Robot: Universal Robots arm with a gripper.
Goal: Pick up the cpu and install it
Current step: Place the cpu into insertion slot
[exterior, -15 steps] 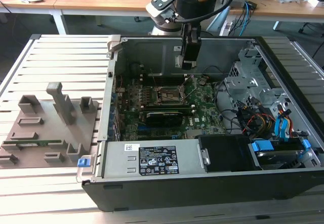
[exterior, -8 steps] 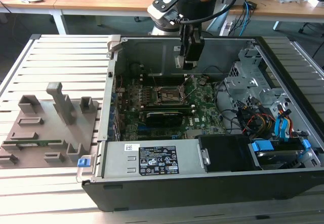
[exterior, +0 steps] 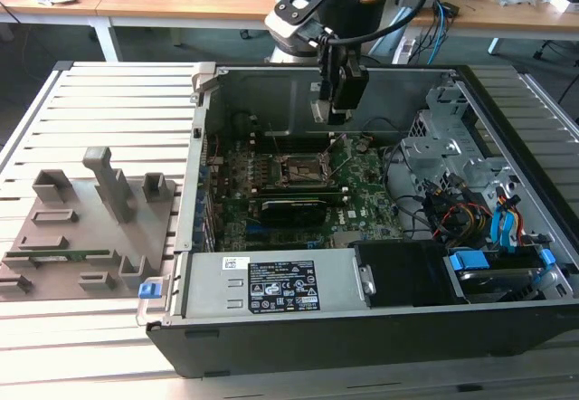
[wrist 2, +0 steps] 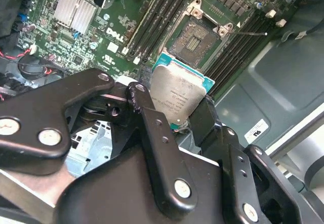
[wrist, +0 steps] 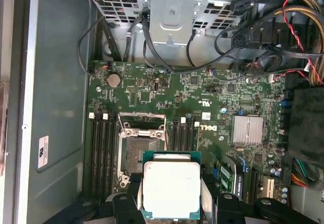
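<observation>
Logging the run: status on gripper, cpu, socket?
Gripper shut on cpu, hovering over motherboard inside case. Socket open, empty. Nothing seen blocking it.

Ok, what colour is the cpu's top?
The cpu is silvery-grey, green-rimmed; best in the first wrist view.

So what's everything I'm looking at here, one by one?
table: one, pale, slatted, under everything
case: one, black, open, on the table
tray: one, grey, on the table, exterior view's left of the case
motherboard: one, green, inside the case
socket: one, dark, empty, on the motherboard
heatsink: one, silver, on the motherboard
cpu: one, silvery, held above the motherboard
arm: one, black and silver, over the case
hand: one, black, shut on the cpu
</observation>
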